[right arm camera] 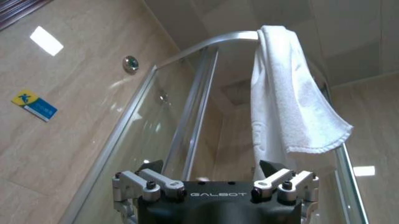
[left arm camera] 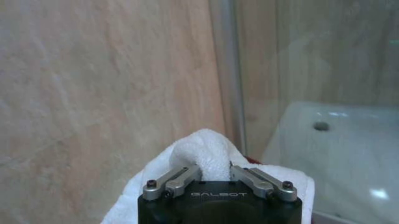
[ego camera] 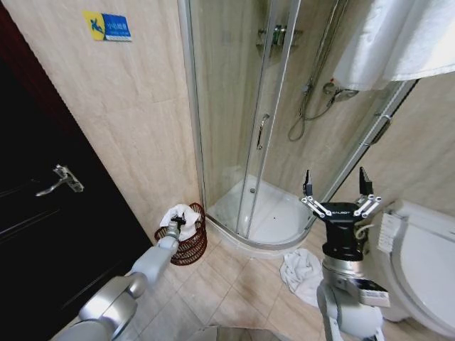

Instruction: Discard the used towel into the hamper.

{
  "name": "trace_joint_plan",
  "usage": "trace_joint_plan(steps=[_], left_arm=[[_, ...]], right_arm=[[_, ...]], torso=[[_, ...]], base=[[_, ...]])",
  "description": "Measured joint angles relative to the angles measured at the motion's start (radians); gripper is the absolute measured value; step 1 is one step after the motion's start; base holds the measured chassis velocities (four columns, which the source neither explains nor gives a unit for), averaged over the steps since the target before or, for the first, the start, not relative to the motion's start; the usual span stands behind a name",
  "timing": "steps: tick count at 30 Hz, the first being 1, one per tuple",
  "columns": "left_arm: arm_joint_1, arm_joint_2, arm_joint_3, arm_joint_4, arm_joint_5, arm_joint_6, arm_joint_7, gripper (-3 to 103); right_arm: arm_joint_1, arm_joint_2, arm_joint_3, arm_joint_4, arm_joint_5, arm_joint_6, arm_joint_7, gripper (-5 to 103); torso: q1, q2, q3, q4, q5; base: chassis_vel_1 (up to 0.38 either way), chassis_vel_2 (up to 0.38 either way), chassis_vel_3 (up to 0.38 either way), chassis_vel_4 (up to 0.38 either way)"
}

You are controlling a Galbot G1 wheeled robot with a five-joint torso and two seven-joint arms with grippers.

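Left gripper (ego camera: pixel 175 226) is pinching the white towel (ego camera: pixel 179 213) right over the hamper (ego camera: pixel 190 249) by the shower corner. Right gripper (ego camera: pixel 338 186) just sits up high, fingers spread wide.

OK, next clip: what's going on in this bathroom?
The left gripper is down at the hamper by the shower enclosure, its jaws shut on a white towel over the hamper's opening. The right gripper is raised, jaws open and empty. Another towel lies on the floor.
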Motion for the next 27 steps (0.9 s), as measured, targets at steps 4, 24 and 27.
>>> trace_joint_plan(steps=[4, 24, 27], left_arm=[[-0.01, -0.009, -0.001, 0.044, 0.04, 0.005, 0.031, 7], [-0.058, -0.066, -0.065, 0.175, 0.181, 0.025, 0.16, 7], [-0.073, -0.073, -0.063, 0.19, 0.214, 0.024, 0.162, 3]], right_arm=[[-0.008, 0.0, -0.003, 0.0, -0.004, 0.01, -0.006, 100], [-0.038, 0.0, 0.014, -0.007, 0.02, 0.007, -0.014, 100], [-0.039, -0.002, 0.019, -0.015, 0.025, 0.008, -0.014, 100]], torso=[[0.0, 0.0, 0.0, -0.0001, 0.0], [0.0, 0.0, 0.0, -0.0001, 0.0], [0.0, 0.0, 0.0, -0.0001, 0.0001]], base=[[0.0, 0.0, 0.0, 0.0], [0.0, 0.0, 0.0, 0.0], [0.0, 0.0, 0.0, 0.0]])
